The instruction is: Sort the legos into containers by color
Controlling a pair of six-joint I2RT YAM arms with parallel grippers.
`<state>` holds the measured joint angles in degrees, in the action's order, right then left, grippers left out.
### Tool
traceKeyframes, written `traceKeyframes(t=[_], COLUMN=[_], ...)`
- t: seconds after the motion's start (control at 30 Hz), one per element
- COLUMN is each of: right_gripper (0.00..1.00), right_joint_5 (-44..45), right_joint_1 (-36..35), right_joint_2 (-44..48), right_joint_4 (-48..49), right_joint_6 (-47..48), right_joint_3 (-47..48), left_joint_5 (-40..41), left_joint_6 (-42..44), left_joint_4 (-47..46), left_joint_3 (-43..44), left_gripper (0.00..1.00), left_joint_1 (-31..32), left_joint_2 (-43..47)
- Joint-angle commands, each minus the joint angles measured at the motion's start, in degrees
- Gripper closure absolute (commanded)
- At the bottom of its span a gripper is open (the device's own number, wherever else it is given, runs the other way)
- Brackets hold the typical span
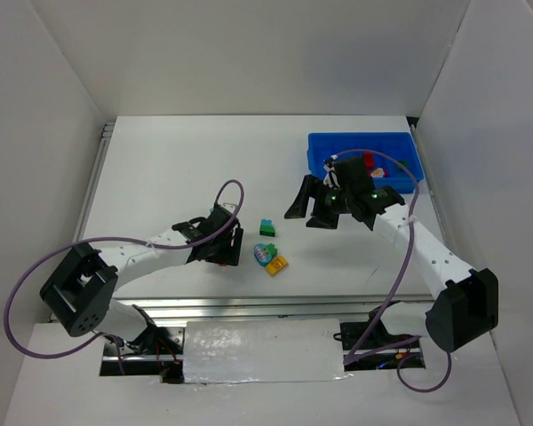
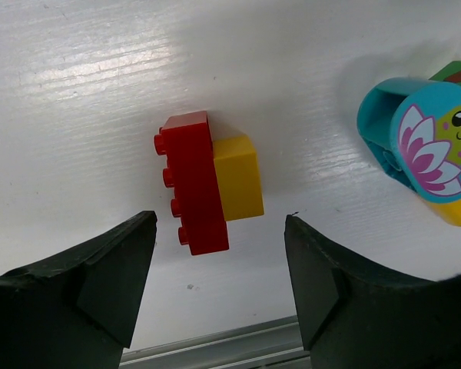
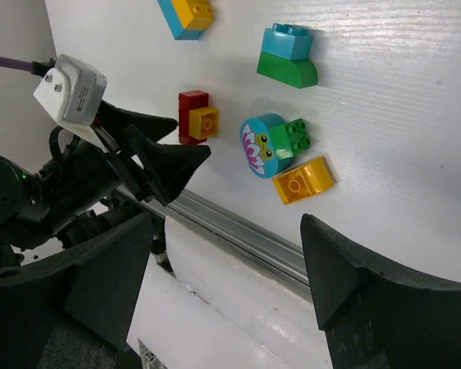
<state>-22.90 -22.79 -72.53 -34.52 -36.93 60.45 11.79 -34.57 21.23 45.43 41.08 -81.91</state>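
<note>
Low over the desk point(image 1: 178, 169), near centre: left gripper point(image 2: 219, 284), jaws spread wide, pinching nothing. Just past its tips, in line with the gap and clear of both jaws: red-and-yellow brick point(image 2: 207, 183), flat on the desk, red half to the left, yellow half to the right. Off to the right of that, apart: round cyan piece point(image 2: 426, 142) with a flower-and-frog face and a green block on its back. Hidden under the left gripper from above: the red-and-yellow brick. Raised over the desk just off the near-left corner of the blue tray point(image 1: 355, 139): right gripper point(image 1: 309, 209), jaws spread, empty. Tray at far right of desk; red piece point(image 1: 370, 160) inside, partly behind the right arm, compartment impossible to tell. Loose between the two grippers: green-and-cyan brick point(image 1: 267, 228) farthest, round cyan piece nearer, yellow brick point(image 1: 277, 264) just beside it on the near side. At the top edge of the right wrist view only: cyan-and-yellow brick point(image 3: 186, 15), also on the desk.
</note>
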Motion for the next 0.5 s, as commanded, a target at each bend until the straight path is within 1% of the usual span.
traceKeyframes(t=[0.0, 0.07, 0.13, 0.23, 0.27, 0.3, 0.33, 0.37, 0.43, 0.47], right_gripper=[0.15, 0.15, 0.15, 0.15, 0.15, 0.15, 0.15, 0.15, 0.15, 0.15], right_joint_5=[0.4, 0.31, 0.39, 0.4, 0.4, 0.4, 0.48, 0.66, 0.57, 0.14], right_joint_1=[0.37, 0.37, 0.37, 0.37, 0.46, 0.55, 0.46, 0.64, 1.16, 1.34], right_joint_2=[2.31, 2.57, 2.92, 3.36, 3.54, 3.8, 3.89, 4.32, 4.77, 5.12], right_joint_4=[-1.16, -1.16, -1.16, -1.34, -1.34, -1.51, -1.6, -1.77, -1.86, -1.78], right_joint_6=[1.07, 1.07, 1.07, 1.16, 1.24, 1.24, 1.33, 1.51, 1.51, 1.42], right_joint_3=[2.66, 2.4, 2.22, 1.96, 1.78, 1.69, 1.61, 1.43, 0.82, 0.64], left_joint_5=[1.04, 1.04, 1.04, 1.04, 1.04, 1.21, 1.39, 1.65, 2.44, 2.71], left_joint_6=[0.82, 0.99, 1.17, 1.43, 1.61, 1.69, 1.87, 2.05, 2.31, 2.48], left_joint_4=[-2.6, -3.04, -4.0, -5.06, -5.24, -5.15, -4.71, -4.45, -2.35, -1.64], left_joint_3=[-0.08, 0.54, 1.23, 1.94, 2.12, 2.55, 2.73, 2.91, 3.52, 3.61], left_gripper=[0.2, 0.2, 0.25, 0.35, 0.44, 0.49, 0.58, 0.79, 0.96, 1.0], left_joint_1=[-0.21, -0.21, -0.21, -0.21, -0.21, -0.21, -0.21, -0.21, -0.21, -0.21], left_joint_2=[-0.79, -2.37, -3.95, -5.53, -5.89, -6.24, -6.85, -6.95, -6.07, -5.37])
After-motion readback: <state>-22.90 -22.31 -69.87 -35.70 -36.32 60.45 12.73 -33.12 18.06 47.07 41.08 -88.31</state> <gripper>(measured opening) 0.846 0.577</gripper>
